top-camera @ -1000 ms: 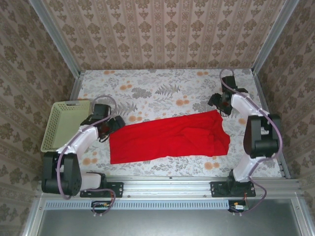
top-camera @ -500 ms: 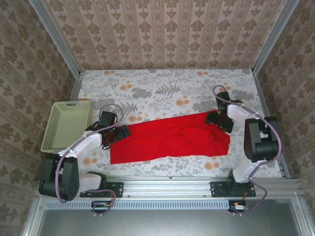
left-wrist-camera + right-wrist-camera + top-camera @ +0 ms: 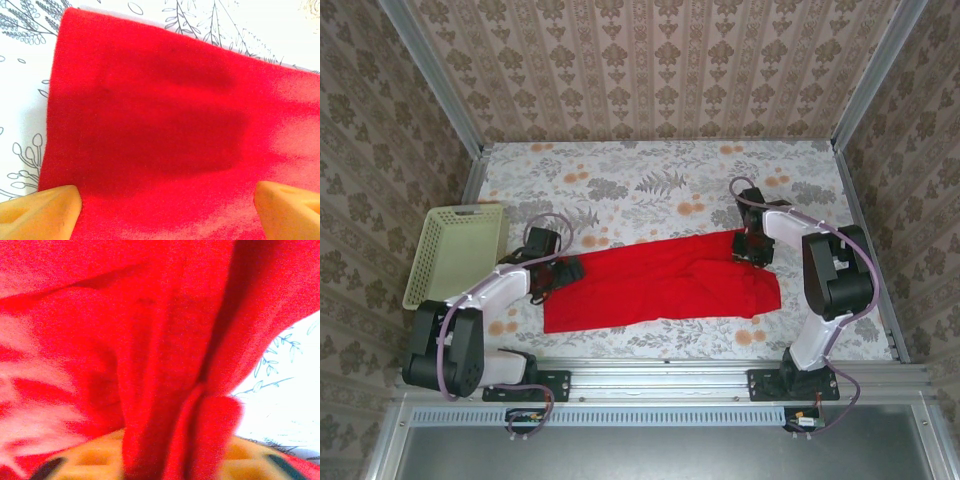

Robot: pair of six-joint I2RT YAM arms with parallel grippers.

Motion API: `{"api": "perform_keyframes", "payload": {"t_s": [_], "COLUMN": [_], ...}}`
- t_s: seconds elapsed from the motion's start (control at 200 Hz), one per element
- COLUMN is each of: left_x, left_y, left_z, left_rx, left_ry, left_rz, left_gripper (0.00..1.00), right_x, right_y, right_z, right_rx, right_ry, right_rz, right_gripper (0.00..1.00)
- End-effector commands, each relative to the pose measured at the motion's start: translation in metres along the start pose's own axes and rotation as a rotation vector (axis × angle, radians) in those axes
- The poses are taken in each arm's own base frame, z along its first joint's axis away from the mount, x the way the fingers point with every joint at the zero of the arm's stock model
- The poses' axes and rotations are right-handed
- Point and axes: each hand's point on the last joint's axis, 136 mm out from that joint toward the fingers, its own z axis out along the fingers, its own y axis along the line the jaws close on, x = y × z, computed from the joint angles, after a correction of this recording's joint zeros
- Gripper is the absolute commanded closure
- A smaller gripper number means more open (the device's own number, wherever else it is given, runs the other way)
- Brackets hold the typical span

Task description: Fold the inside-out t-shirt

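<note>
Top view, t-shirt (image 3: 660,283): bright red, spread flat in a long band across the near half of the flowered counter (image 3: 650,180). Its right end sits slightly further back than its left.
Top view, basket (image 3: 450,255): pale yellow-green and open-topped, on the counter off the t-shirt's left end, apart from the cloth.
Top view, left claw (image 3: 568,270): low at the t-shirt's left edge, near its far corner, with the arm reaching in from the basket side.
Top view, right claw (image 3: 748,250): down on the t-shirt's far right corner, where the cloth is rumpled.

Left wrist view, t-shirt (image 3: 160,130): the left edge and a rounded corner lie flat on the counter (image 3: 25,75), with a dark shadow over the middle of the cloth.
Left wrist view, left claw (image 3: 165,205): spread wide apart and holding nothing. The yellow fingertips (image 3: 45,210) sit in the two lower corners, one at the t-shirt's edge and the other further in over the cloth.

Right wrist view, t-shirt (image 3: 125,315): close up and folded, with a ridge of cloth running down between the yellow fingers (image 3: 85,457).
Right wrist view, right claw (image 3: 170,460): clamped on that ridge of the t-shirt, with cloth bunched between both fingers.
Right wrist view, counter (image 3: 280,390): a white patch with leaf print just past the t-shirt's right edge.
</note>
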Motion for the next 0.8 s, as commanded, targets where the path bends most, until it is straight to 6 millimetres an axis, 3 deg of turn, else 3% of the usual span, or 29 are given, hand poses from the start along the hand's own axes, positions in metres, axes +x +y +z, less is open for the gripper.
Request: {"api": "perform_keyframes", "payload": {"t_s": [0.0,0.085,0.36,0.475,0.645,0.795], "left_x": [0.007,0.011,0.023,0.023,0.024,0.033], "left_y": [0.009,-0.002,-0.042,-0.060,-0.078,-0.093], "left_z": [0.006,0.005,-0.011,-0.022,-0.026,-0.019], "left_rx": [-0.033,-0.013,0.039,0.063,0.092,0.119], "left_ry": [0.032,0.042,0.019,0.001,-0.012,0.004], "left_rz": [-0.021,0.012,0.091,0.137,0.188,0.234], "left_gripper": [0.08,0.08,0.08,0.08,0.10,0.15], "right_x": [0.005,-0.003,-0.037,-0.053,-0.066,-0.057], "right_y": [-0.020,-0.030,-0.059,-0.059,-0.038,0.007], "right_z": [-0.004,-0.021,-0.082,-0.113,-0.151,-0.155], "right_rx": [0.087,0.133,0.329,0.382,0.440,0.331], "right_ry": [0.005,-0.052,-0.190,-0.244,-0.291,-0.262], "right_rz": [-0.001,0.001,-0.022,-0.056,-0.149,-0.226], "right_gripper": [0.86,1.00,1.00,1.00,1.00,1.00]}}
